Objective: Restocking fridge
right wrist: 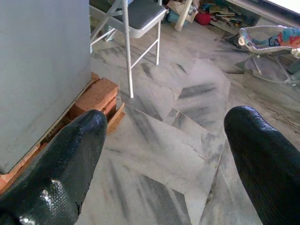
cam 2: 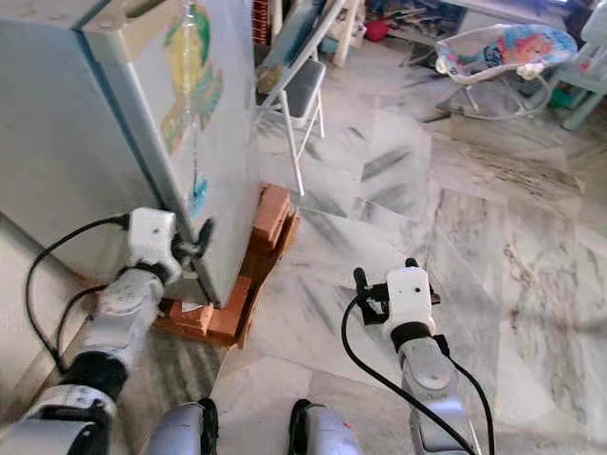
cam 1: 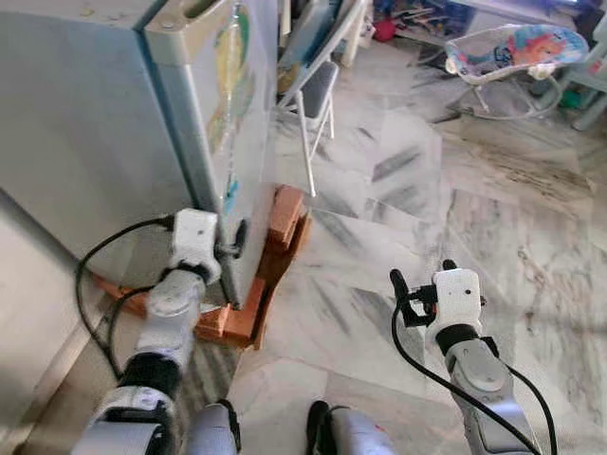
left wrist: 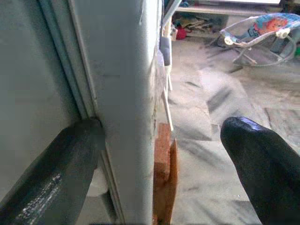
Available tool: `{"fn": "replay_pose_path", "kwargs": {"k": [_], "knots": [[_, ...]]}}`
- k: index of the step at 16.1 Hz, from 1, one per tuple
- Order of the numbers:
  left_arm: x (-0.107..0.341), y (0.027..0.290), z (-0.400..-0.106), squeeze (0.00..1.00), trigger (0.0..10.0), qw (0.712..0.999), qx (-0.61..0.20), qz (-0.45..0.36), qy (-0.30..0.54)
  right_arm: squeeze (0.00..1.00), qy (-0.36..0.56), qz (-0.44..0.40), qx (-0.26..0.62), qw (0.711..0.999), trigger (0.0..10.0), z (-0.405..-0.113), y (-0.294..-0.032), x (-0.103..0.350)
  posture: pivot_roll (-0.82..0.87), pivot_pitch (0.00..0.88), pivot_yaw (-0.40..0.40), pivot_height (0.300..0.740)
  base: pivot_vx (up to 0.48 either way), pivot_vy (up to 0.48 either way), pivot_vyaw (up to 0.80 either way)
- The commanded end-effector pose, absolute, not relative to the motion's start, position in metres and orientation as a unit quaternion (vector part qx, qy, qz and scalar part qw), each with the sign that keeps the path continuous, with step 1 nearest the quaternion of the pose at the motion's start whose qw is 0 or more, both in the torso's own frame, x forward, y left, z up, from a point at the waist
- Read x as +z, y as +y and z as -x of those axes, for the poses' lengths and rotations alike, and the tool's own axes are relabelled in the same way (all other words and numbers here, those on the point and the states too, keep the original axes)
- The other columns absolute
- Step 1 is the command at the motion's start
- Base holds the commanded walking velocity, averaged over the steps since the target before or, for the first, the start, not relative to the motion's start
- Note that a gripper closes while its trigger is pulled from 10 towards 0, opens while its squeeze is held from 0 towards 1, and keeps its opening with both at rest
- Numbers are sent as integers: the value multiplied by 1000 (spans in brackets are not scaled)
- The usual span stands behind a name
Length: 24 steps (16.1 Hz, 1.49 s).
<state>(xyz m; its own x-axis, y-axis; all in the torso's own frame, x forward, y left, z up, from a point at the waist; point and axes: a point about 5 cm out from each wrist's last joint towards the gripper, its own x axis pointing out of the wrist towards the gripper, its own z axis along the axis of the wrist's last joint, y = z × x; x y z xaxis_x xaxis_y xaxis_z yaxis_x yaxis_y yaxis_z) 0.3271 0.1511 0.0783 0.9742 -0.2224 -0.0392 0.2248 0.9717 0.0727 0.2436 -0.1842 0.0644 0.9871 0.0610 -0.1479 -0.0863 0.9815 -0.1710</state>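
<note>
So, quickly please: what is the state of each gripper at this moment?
Left gripper: open, fingers straddling the fridge door edge, not clamped.
Right gripper: open, holding nothing, above the marble floor.

Fridge [cam 1: 85,133] top was cropped by the upper edge. Door sticker [cam 1: 230,57] designs were too blurred to read. The folding chair [cam 1: 318,90] was partly hidden behind the fridge.
</note>
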Motion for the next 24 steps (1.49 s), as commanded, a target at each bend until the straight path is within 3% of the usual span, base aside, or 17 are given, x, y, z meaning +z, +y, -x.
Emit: {"fn": "replay_pose_path", "kwargs": {"k": [1,6,8,10,12,14,17,19,24], "knots": [[88,136,-329,0,10000,988,-148,-50,-10,0,70,90,33,993,10000,-242,-187,65,-7,177,-76,740,0,0,0],[87,136,-330,0,10000,988,-142,-64,-11,0,70,89,34,993,10000,-243,-185,65,-5,178,-72,740,0,0,0],[95,132,-336,0,10000,987,-145,-71,-21,0,138,102,72,983,10000,-238,-181,48,-2,177,-71,740,0,0,0],[107,97,-330,0,10000,961,-228,-137,-75,0,221,104,134,961,10000,-228,-176,27,-6,174,-71,740,0,0,0],[103,39,-294,0,10000,918,-366,-119,-99,0,263,104,170,944,10000,-223,-177,20,-8,168,-67,740,0,0,0],[100,10,-268,0,10000,890,-432,-98,-104,0,286,110,190,933,10000,-213,-179,14,-10,170,-69,740,0,0,0],[94,36,-289,0,10000,928,-353,-91,-80,0,294,105,194,930,10000,-211,-179,15,-15,173,-70,740,0,0,0],[95,72,-305,0,10000,953,-281,-93,-65,0,298,102,204,927,10000,-212,-177,15,-1,171,-70,740,0,0,0],[85,100,-301,0,10000,970,-227,-82,-32,0,302,102,212,924,10000,-212,-176,15,1,170,-70,740,0,0,0]]}}
